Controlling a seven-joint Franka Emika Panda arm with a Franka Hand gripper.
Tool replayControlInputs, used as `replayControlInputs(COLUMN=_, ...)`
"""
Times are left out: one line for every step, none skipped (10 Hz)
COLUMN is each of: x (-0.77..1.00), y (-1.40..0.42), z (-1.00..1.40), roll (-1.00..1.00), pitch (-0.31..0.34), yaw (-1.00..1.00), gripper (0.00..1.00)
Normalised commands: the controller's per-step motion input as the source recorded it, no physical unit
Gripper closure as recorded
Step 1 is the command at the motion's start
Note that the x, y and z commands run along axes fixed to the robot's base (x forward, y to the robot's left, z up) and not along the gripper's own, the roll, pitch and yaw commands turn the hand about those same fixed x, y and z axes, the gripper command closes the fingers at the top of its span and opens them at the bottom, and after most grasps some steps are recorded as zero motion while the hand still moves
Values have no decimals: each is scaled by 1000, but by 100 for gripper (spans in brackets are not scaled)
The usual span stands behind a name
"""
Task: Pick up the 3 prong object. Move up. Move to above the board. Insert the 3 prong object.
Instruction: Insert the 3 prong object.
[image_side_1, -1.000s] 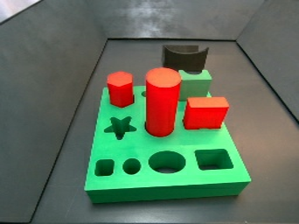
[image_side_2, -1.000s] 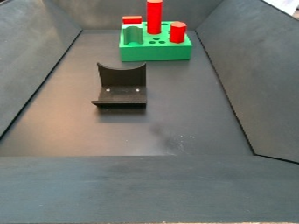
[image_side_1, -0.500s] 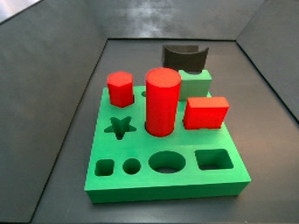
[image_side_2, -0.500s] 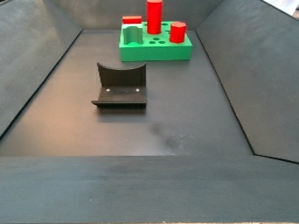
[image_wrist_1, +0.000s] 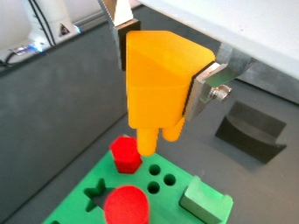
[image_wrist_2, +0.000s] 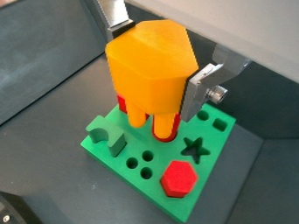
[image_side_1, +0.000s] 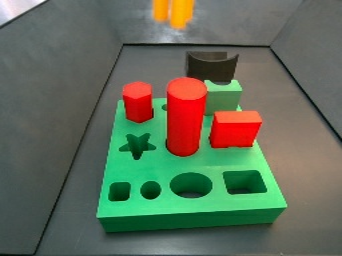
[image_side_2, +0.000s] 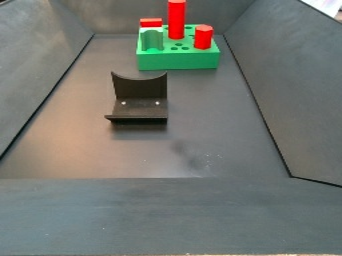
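Note:
My gripper (image_wrist_1: 163, 70) is shut on the 3 prong object (image_wrist_1: 158, 83), an orange-yellow block with short prongs pointing down, and holds it well above the board (image_wrist_1: 76, 206). Both wrist views show this; in a wrist view the gripper (image_wrist_2: 158, 66) grips the piece (image_wrist_2: 146, 74) over the green board (image_wrist_2: 219, 131). In a side view the piece (image_side_1: 174, 10) shows blurred at the top edge, behind and above the board (image_side_1: 160, 160). The board also shows far off in a side view (image_side_2: 181, 60), where the gripper is out of view.
The board bears a red cylinder (image_side_1: 185, 115), a red hexagonal block (image_side_1: 136, 100), a red cube (image_side_1: 237, 127) and a small green arch-shaped block (image_side_1: 225, 95). The fixture (image_side_2: 138, 100) stands mid-floor. Grey walls enclose the bin.
The orange piece has come into the top of a side view, where earlier nothing showed. The board and fixture have not moved.

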Motion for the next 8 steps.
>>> replayControlInputs(x=354, y=0, z=-714, roll=157, pitch=104, yaw=-106, gripper=100)
replayControlInputs(x=243, y=20, z=-726, roll=141, pitch=91, yaw=-183, gripper=100)
replayControlInputs(x=134, y=63, z=-660, roll=86, pitch=49, yaw=-246, gripper=100)
replayControlInputs(x=54, y=69, z=-617, roll=36, pitch=16, yaw=-254, gripper=100)
replayControlInputs(x=0, y=109, z=-671, roll=0, pitch=0, yaw=-251, gripper=100)
replayControlInputs(x=-269, y=169, z=-674, roll=-30, pitch=-79, yaw=-191, gripper=100)
replayControlInputs(x=-114, y=140, z=-657, roll=-176, pitch=-190, yaw=-171, gripper=100)
replayControlInputs(x=0, y=20, z=-643, roll=-90, pitch=-170, yaw=-151, gripper=100)
